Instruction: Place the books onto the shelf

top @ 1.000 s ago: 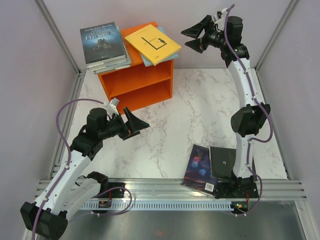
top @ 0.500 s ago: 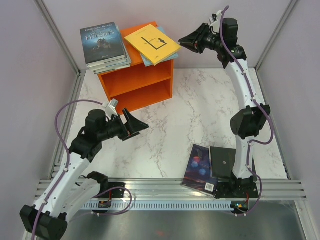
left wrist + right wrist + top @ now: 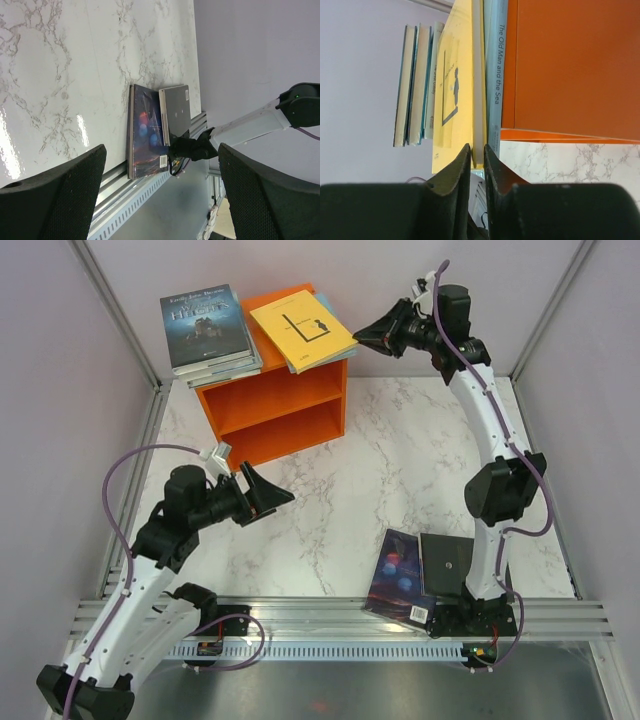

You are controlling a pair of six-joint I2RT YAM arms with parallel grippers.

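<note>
Yellow book [image 3: 303, 328] noted flat atop orange shelf [image 3: 280, 398], corner overhanging. Judged thin, light, flexible; best pinched at overhanging edge. Right gripper [image 3: 476, 152] closed on that edge; left gripper [image 3: 268, 492] wide open, empty.

Only clean read is the spine of the light blue book [image 3: 496, 70] lying flat right on top of the shelf [image 3: 570, 65]: "The Old Man and the Sea". The dark-covered book [image 3: 205, 325] topping the stack at the shelf's left end has a big title, maybe "...HEIGHTS", too fuzzy to swear by. The stack's spines are unreadable.
</note>
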